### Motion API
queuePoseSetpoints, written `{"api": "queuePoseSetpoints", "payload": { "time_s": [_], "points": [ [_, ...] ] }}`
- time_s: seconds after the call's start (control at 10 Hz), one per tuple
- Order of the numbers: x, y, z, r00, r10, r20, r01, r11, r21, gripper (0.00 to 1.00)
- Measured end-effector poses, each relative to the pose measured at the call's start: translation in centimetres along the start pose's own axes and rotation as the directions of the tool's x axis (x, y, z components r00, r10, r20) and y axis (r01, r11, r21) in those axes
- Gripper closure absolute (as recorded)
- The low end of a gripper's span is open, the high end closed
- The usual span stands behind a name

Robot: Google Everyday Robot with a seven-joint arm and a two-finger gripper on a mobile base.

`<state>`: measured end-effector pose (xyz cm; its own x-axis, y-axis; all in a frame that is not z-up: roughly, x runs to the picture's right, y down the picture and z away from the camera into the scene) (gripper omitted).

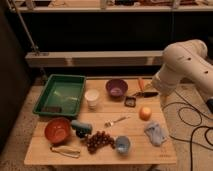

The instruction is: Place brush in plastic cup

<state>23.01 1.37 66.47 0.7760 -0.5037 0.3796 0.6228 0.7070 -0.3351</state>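
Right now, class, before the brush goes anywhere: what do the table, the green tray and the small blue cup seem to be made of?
The table looks like pale matte wood, with plank lines showing. The green tray is probably plastic: even colour, slight sheen. The plastic cup seems to be translucent light-blue plastic. The claw hovers at the table's right edge, near the brush.

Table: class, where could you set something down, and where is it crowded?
Bare table: front edge between blue cup and cloth; middle, between white cup, fork and brush. Crowded: front left, around red bowl and grapes. The open tool sits by the brush's handle, back right.
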Motion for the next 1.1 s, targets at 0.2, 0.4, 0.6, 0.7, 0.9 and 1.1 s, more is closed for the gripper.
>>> {"api": "queuePoseSetpoints", "payload": {
  "time_s": [0.2,0.4,0.6,0.7,0.9,1.1],
  "points": [
    [2.9,-3.3,1.3,0.999,0.036,-0.031,-0.034,0.998,0.061,0.36],
    [5.1,-5.6,2.5,0.996,0.059,-0.068,-0.051,0.992,0.115,0.36],
    [7.8,-7.1,4.5,0.982,0.133,-0.131,-0.105,0.974,0.200,0.36],
    [8.4,-7.3,4.8,0.979,0.147,-0.144,-0.114,0.970,0.216,0.36],
    [8.3,-7.5,4.9,0.979,0.147,-0.141,-0.114,0.969,0.219,0.36],
    [8.4,-7.1,4.9,0.980,0.140,-0.138,-0.109,0.971,0.211,0.36]
  ]
}}
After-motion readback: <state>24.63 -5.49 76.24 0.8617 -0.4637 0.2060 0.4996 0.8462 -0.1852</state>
